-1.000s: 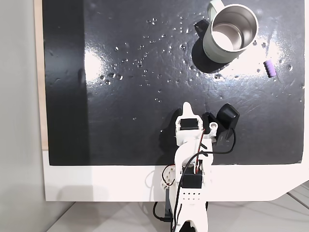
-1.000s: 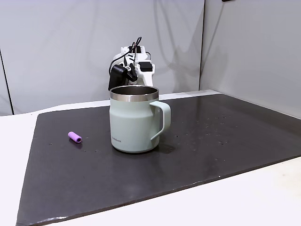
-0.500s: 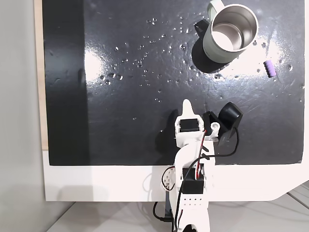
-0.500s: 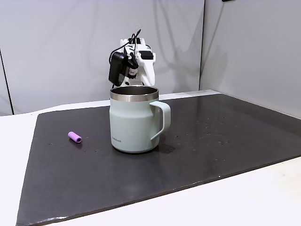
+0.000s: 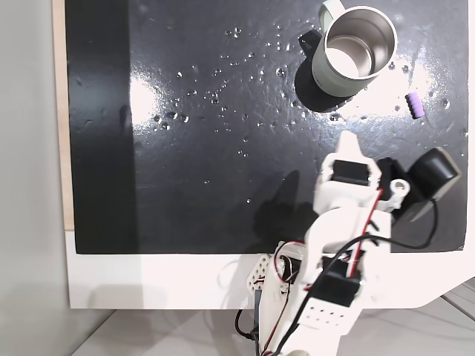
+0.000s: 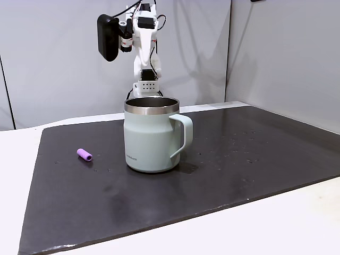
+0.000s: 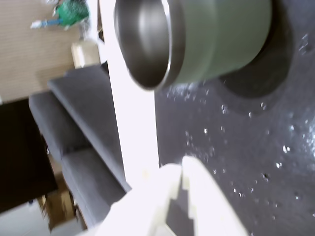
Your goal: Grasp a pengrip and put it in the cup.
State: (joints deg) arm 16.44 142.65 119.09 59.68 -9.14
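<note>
The pale grey-green cup (image 5: 355, 49) stands upright at the mat's top right in a fixed view, its steel inside bare. The small purple pengrip (image 5: 415, 106) lies on the mat to the cup's right, apart from it. In a fixed view from the side, the pengrip (image 6: 84, 154) lies left of the cup (image 6: 153, 137). My white gripper (image 5: 349, 141) is shut and holds nothing. It hangs raised above the mat, below the cup and left of the pengrip. In the wrist view, the gripper (image 7: 181, 164) has its fingers together and the cup (image 7: 216, 39) is ahead of them.
A black mat (image 5: 185, 148), dotted with small shiny specks, covers the white table (image 5: 148, 282). A wooden strip (image 5: 59, 111) runs along the mat's left edge. The arm (image 6: 142, 48) stands tall behind the cup, with grey wall panels behind it.
The arm has risen high and swung right in the top-down fixed view, bringing the gripper nearer the pengrip. Cup and pengrip have not moved.
</note>
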